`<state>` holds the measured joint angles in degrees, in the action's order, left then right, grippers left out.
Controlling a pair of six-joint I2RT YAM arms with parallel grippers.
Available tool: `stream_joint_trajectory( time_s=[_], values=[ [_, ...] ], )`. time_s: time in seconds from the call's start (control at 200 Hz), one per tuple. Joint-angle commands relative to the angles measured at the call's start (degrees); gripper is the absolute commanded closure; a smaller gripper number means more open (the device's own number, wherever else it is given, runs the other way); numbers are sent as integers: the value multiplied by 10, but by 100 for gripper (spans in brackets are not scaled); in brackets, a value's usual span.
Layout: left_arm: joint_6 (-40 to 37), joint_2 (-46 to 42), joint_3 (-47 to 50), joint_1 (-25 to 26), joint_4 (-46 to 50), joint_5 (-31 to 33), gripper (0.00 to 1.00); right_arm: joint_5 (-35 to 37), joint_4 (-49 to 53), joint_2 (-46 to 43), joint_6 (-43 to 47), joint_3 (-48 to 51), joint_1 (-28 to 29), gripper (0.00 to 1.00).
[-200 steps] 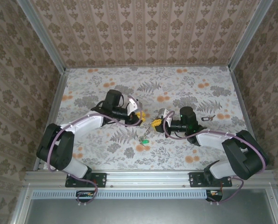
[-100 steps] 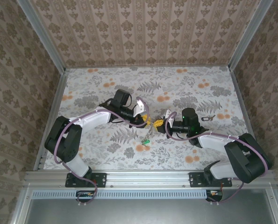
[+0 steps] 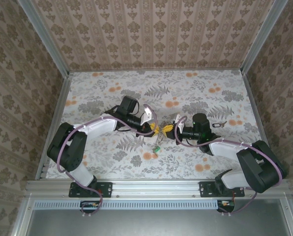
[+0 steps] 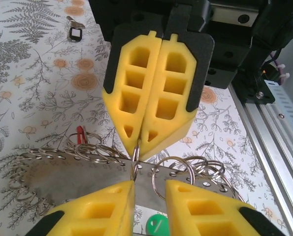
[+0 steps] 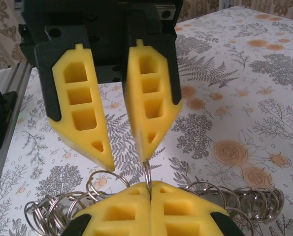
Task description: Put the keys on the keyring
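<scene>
Yellow pads of my right end effector point(image 4: 141, 140) pinch the keyring point(image 4: 135, 160) edge-on, mid-frame; my left end effector point(image 4: 150, 191) gapes just below. Green key point(image 4: 158, 226) at the bottom edge, red key point(image 4: 81, 133) centre-left. I fear the thin wire twisting free when the left closes. No writing legible

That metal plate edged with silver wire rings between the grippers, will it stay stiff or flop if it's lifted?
Probably stiff: the silver wire rings are threaded along the edge of a flat metal plate, so it should keep its shape while only the rings swing, held by the single loop pinched in the right gripper. Likely light, since the wire looks thin. The smooth metal might slip.
</scene>
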<state>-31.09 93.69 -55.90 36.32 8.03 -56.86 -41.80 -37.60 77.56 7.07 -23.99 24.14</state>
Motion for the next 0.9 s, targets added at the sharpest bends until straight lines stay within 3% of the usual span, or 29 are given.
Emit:
stream_joint_trajectory(
  time_s=[0.0,0.13,0.3,0.445,0.895],
  values=[
    [-3,1,-15,8,23,-44,78,22,-28,-6,-8,1,-3,100],
    [-10,2,-20,9,41,-48,81,7,-25,-12,2,3,-3,100],
    [22,-11,3,2,-33,-19,81,-28,-25,-9,5,0,-3,100],
    [20,4,-7,0,-34,-13,81,-44,-24,-6,7,0,-3,100],
    [46,-8,12,-14,-62,-3,78,-54,-16,4,20,-7,-9,100]
  ],
)
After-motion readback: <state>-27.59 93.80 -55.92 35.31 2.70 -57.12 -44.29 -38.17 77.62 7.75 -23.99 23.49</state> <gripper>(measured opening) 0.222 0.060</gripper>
